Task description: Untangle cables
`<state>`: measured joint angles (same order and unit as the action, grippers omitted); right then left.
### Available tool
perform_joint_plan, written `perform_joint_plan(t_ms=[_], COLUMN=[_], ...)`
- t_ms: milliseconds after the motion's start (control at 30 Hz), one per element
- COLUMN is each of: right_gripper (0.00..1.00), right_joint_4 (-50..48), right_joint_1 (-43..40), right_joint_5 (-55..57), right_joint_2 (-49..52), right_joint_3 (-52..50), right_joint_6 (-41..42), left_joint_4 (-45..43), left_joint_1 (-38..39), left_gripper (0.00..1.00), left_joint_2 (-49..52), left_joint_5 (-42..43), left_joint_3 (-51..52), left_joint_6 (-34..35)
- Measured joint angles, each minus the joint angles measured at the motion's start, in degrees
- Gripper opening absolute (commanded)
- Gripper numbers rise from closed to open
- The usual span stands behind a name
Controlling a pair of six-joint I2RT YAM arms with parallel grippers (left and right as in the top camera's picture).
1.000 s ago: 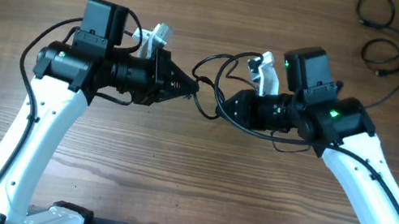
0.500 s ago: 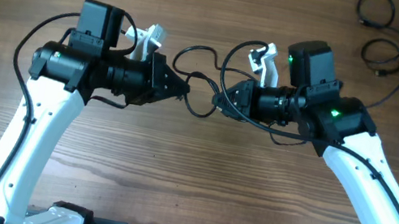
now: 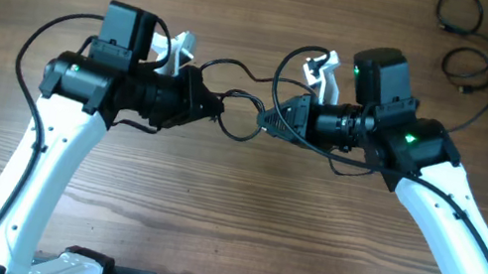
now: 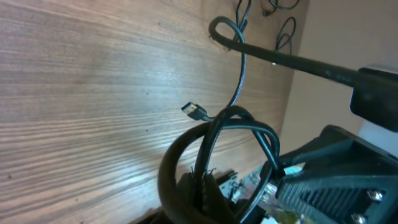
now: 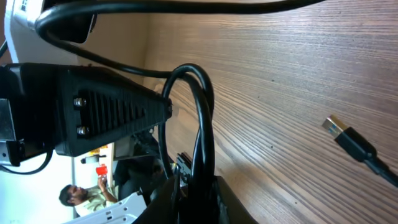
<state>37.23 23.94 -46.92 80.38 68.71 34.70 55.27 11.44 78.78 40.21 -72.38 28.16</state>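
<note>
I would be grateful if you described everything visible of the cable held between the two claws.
The cable is thin, black and rubbery-looking, held up above the wooden table. It loops over itself between the left claw and right claw, the left shut on it, the right slightly open. One free end carries a small silver-tipped plug, out over the wood.

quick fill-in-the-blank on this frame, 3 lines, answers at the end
1. The left hand grips one thin ___ cable.
2. In the overhead view, other loose cables lie at the top ___ of the table.
3. The plug seen in the right wrist view is held by ___ hand.

Answers: black; right; neither
</note>
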Motion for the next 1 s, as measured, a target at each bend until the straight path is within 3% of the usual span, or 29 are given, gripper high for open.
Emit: perform_joint_plan(t_ms=[167, 300, 500, 700, 833, 933, 1000], right_gripper=[0.30, 0.43, 0.44, 0.46, 0.51, 0.64, 0.66], right_joint_4=[-0.2, -0.9, -1.3, -1.3, -1.3, -0.3, 2.7], right_joint_1=[0.0, 0.2, 0.2, 0.3, 0.3, -1.0, -3.2], right_joint_5=[-0.8, -2.4, -3.1, -3.2, -3.0, -1.6, 3.0], right_joint_2=[0.0, 0.0, 0.0, 0.0, 0.0, 0.0, 0.0], right_joint_3=[0.0, 0.0, 0.0, 0.0, 0.0, 0.0, 0.1], right_joint_6=[0.2, 0.0, 0.0, 0.0, -1.4, -2.0, -2.4], left_joint_4=[0.0, 0.0, 0.0, -2.5, -2.4, -0.3, 1.2], left_joint_1=[4.8, 5.1, 5.1, 5.1, 5.1, 5.1, 5.1], left_gripper=[0.04, 0.04, 0.04, 0.04, 0.04, 0.04, 0.04], left_joint_2=[0.0, 0.0, 0.0, 0.0, 0.0, 0.0, 0.0], left_joint_5=[-11.5, -15.0, -15.1, -4.9, -4.1, -7.6, -9.1], left_joint_3=[0.0, 0.0, 0.0, 0.0, 0.0, 0.0, 0.0], left_joint_6=[1.3, 2.0, 2.3, 2.6, 2.6, 2.6, 2.6])
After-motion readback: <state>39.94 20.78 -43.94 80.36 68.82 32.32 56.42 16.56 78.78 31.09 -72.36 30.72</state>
